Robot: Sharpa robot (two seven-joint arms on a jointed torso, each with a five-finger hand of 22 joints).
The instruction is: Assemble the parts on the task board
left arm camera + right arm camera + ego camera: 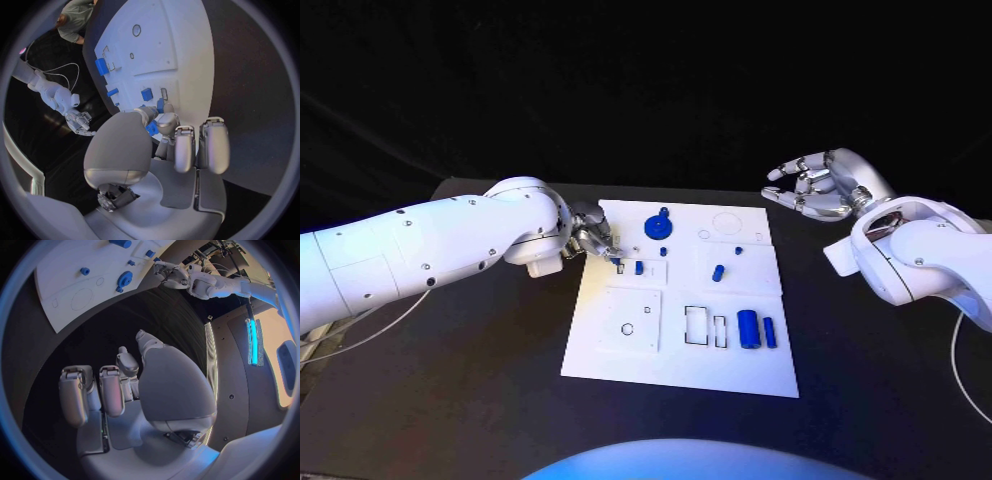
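Blue showed between the fingertips of the left hand (164, 131): a small part (152, 128) pinched over the task board (733, 365) at its left edge, just beside another small piece (639, 267). The right hand (816, 186), off the board's far right corner, held nothing, fingers loosely curled and apart. Assembly looked early: I counted roughly seven blue parts, among them two cylinders (757, 329) and one round knobbed piece (659, 226); several circular and rectangular outlines stood unfilled.

Blue parts (749, 328) dot the white task board (733, 368) on a black table (473, 400).
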